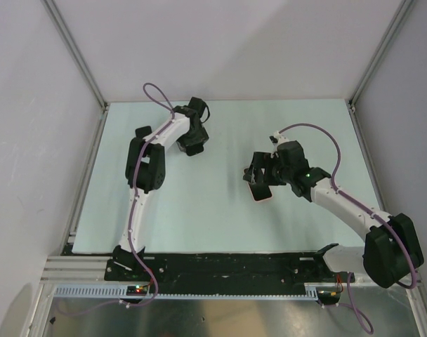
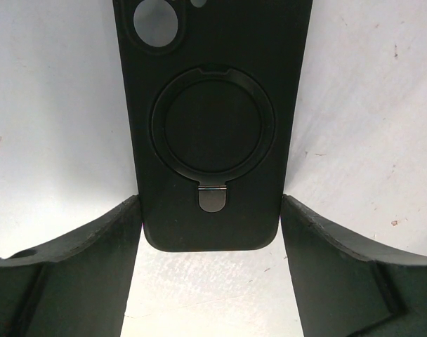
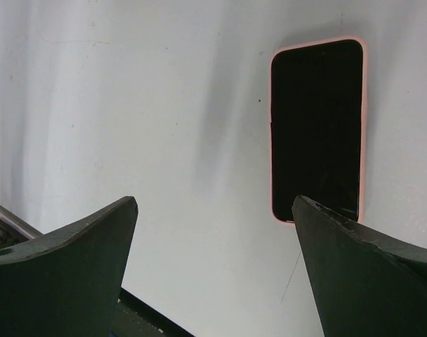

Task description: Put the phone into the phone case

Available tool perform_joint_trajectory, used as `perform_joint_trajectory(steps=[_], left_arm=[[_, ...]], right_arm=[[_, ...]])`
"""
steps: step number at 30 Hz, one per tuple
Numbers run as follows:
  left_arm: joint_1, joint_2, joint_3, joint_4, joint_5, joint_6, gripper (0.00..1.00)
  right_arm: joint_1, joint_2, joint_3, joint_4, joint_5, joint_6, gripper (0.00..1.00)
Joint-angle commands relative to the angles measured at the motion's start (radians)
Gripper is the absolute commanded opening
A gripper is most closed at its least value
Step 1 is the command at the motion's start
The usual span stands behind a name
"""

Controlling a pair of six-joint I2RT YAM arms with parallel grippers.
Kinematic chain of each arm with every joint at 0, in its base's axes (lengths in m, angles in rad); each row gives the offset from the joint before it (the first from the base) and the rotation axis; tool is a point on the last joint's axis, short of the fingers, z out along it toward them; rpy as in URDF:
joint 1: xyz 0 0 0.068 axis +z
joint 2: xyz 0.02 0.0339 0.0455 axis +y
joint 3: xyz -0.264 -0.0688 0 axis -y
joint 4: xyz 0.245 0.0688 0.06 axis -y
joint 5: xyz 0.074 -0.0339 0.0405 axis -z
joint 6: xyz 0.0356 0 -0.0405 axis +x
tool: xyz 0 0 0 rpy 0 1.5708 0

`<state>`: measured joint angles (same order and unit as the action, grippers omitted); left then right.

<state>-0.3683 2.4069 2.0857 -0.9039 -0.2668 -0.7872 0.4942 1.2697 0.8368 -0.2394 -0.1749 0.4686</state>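
L end effector (image 2: 210, 200) straddles black phone case (image 2: 210, 126) at its bottom end, fingers (image 2: 73, 267) at both long edges; can't tell if pinching. Case prob. soft, light: hold by edges. Well right of case, on desk (image 3: 129, 105), pink-rimmed phone (image 3: 317, 126), screen up: stiff, slick, fragile, so take long sides. R end effector (image 3: 215, 200) spread near it.

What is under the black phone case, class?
The black phone case lies back up on the pale table. Through its camera cutout only that pale surface shows. Whatever else its body covers, including its inside, cannot be seen.
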Motion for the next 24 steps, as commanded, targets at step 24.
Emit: perform_joint_trajectory(steps=[24], left_arm=[[-0.172,-0.517,-0.681,0.246,0.241,0.076,0.63]], right_arm=[[-0.012,0.044,-0.029,0.080,-0.054,0.009,0.97]])
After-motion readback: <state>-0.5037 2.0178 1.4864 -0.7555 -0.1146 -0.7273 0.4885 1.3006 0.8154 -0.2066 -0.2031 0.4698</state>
